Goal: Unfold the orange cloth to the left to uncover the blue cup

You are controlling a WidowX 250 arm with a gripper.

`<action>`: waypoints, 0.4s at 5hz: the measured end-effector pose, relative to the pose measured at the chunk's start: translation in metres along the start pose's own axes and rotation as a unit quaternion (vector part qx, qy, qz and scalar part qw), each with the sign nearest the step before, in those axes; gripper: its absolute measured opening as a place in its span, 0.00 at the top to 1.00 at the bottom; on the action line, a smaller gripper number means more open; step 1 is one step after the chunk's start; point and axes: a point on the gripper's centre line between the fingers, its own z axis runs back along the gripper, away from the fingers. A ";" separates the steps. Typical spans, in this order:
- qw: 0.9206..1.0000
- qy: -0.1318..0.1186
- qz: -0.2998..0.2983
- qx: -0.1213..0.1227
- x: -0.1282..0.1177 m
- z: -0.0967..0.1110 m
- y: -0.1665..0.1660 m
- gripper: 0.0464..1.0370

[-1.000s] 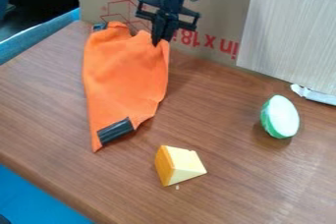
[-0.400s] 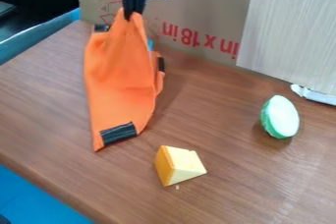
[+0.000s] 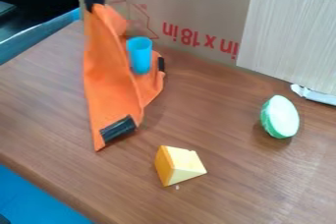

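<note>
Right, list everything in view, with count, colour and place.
orange cloth: 1, orange, table's left, top end raised
black strips: 2, black, on the cloth
cup: 1, blue, by the cloth's folds
wedge: 1, yellow and orange, front centre
rounded piece: 1, green and white, right
table: 1, brown, beneath them
cardboard: 1, tan with red print, back
panel: 1, pale, back right
hand: 1, black, upper left, gripping the cloth

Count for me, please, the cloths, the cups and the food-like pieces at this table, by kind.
Cloth: 1, orange cloth, its top in the gripper
Cup: 1, blue cup
Food-like pieces: 2, cheese wedge and green-white piece
Total: 4
</note>
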 end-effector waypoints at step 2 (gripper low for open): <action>0.999 0.021 0.019 -0.016 0.000 0.007 0.050 0.98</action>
